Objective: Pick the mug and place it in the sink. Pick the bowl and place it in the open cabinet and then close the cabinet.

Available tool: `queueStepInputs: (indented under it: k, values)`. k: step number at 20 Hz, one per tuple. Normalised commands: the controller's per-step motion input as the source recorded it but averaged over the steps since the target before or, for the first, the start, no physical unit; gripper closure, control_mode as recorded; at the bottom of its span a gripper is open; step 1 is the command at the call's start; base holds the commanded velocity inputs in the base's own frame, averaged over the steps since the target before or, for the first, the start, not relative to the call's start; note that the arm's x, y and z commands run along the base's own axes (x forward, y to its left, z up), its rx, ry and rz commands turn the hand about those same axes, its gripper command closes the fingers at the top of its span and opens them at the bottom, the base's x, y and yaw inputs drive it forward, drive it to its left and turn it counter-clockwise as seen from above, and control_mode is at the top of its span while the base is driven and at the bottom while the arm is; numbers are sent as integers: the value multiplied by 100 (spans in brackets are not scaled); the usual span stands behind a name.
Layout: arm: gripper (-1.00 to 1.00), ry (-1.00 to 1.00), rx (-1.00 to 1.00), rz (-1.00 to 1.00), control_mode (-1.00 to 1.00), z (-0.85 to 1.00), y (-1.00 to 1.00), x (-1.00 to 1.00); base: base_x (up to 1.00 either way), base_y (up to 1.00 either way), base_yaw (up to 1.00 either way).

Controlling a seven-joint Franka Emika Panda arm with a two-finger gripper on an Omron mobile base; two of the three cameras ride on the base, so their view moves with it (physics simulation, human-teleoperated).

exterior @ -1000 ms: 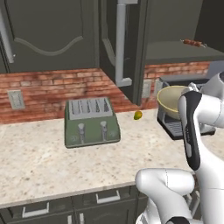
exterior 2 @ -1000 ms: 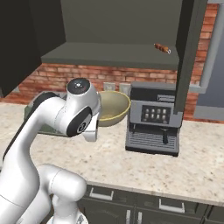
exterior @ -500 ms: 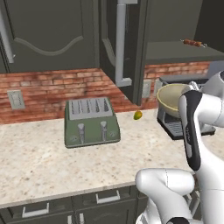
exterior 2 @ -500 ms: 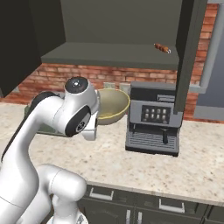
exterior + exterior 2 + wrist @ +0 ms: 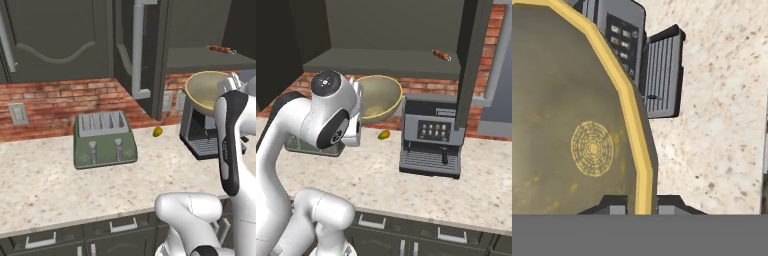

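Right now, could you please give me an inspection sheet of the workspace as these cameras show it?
Surface: speckled beige counter, brick backsplash behind.
Job's things: bowl held up in the air, tilted, beside the coffee machine; open cabinet above, its door swung out.
Clutter: green toaster; small yellow-green fruit; small brown item on the cabinet shelf.
Hand: hand shut on the bowl's rim, one finger each side.
Cables: nothing seen.
Surroundings: drawers below the counter.

I can read no text, brand or number; the coffee machine's (image 5: 432, 141) button panel is too small to read.
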Motion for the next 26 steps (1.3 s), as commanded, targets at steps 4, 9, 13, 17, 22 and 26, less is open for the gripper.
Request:
queueStepInputs:
  k: [4,9,13,17,22,26]
  values:
    - [100,-15,0,0,-100,65,26,14,0,0,0]
    - [100,-19,0,0,-100,54,13,25,0,0,0]
    - [100,-17,0,0,-100,46,1,30,0,0,0]
    - [100,-14,0,0,-100,35,3,48,0,0,0]
    - [100,-12,0,0,-100,19,7,53,0,0,0]
    - [100,-2,0,0,-100,2,9,59,0,0,0]
